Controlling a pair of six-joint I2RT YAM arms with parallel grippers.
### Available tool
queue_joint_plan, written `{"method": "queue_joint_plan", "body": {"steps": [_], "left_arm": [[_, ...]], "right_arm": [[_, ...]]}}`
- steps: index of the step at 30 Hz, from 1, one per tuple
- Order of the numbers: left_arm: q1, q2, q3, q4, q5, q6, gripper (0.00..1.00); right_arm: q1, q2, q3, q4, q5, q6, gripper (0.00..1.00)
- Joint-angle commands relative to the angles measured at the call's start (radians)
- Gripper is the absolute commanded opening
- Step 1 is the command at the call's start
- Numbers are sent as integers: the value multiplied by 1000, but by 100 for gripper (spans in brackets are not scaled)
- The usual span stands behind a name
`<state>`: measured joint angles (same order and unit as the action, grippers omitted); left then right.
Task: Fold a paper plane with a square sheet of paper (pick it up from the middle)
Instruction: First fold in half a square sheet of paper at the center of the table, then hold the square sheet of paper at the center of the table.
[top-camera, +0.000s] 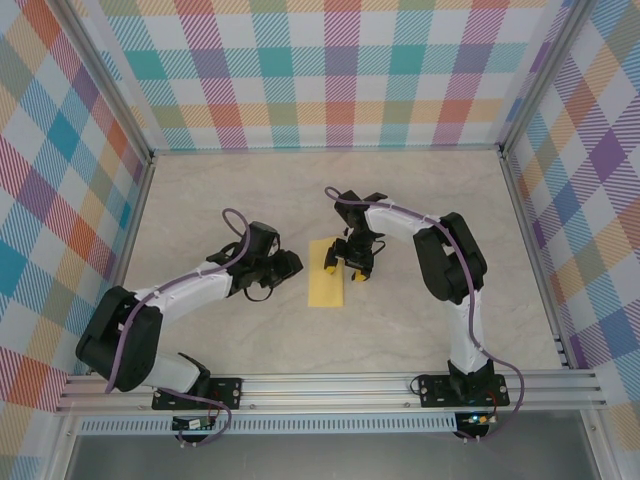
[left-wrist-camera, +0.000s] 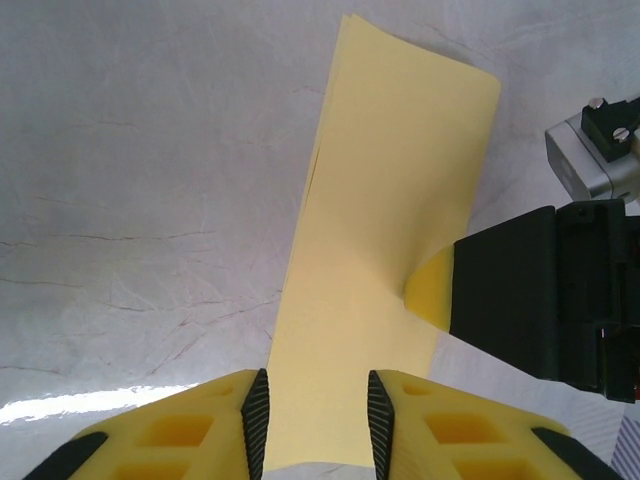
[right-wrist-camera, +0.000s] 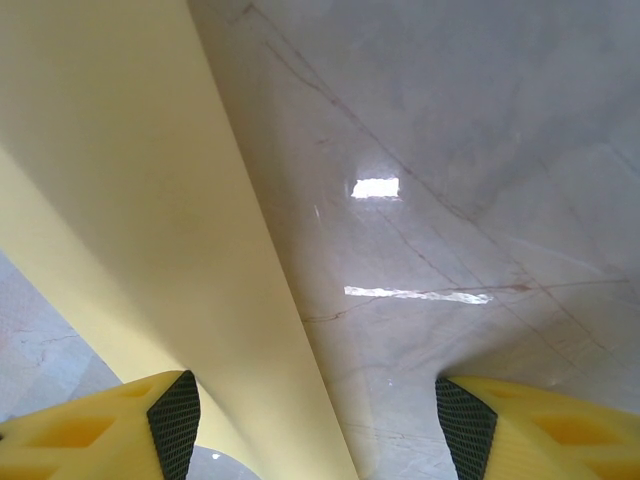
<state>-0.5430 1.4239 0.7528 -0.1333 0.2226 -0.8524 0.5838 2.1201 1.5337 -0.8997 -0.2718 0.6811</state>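
Observation:
The square sheet of paper (top-camera: 326, 285) lies on the table folded into a narrow yellow strip. In the left wrist view the paper (left-wrist-camera: 390, 180) runs away from my left gripper (left-wrist-camera: 317, 425), whose jaws stand apart over the strip's near end, open. The left gripper (top-camera: 291, 265) sits just left of the strip. My right gripper (top-camera: 345, 270) is partly open at the strip's far right edge, with one yellow fingertip (left-wrist-camera: 430, 290) touching that edge. In the right wrist view the right gripper (right-wrist-camera: 320, 425) has a raised, curved paper (right-wrist-camera: 120, 200) layer beside its left pad. The paper plane is out of view.
The marble-look table (top-camera: 450, 200) is walled by checked panels (top-camera: 330, 70) at the back and both sides. An aluminium rail (top-camera: 330, 385) carries both arm bases along the near edge. The right arm's black wrist (left-wrist-camera: 560, 300) stands close to the strip.

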Motion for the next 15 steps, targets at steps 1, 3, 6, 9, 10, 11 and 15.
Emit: {"method": "queue_joint_plan", "body": {"steps": [1, 3, 6, 9, 10, 11, 15], "left_arm": [[-6, 41, 31, 54, 49, -15, 29], [-6, 68, 47, 50, 54, -14, 21], [-7, 111, 55, 92, 77, -34, 5], [-11, 169, 86, 101, 88, -36, 0], [-12, 185, 92, 109, 94, -37, 0], [-15, 203, 103, 117, 103, -36, 0], [-24, 259, 131, 123, 109, -40, 0]], "right_arm": [[-1, 94, -44, -50, 111, 13, 69], [-1, 98, -45, -49, 112, 17, 68], [0, 97, -53, -48, 110, 17, 68], [-1, 93, -67, -42, 121, 18, 68], [-1, 93, -67, -43, 119, 18, 68], [-1, 95, -67, -42, 117, 18, 68], [-1, 98, -64, -40, 115, 23, 68]]}}
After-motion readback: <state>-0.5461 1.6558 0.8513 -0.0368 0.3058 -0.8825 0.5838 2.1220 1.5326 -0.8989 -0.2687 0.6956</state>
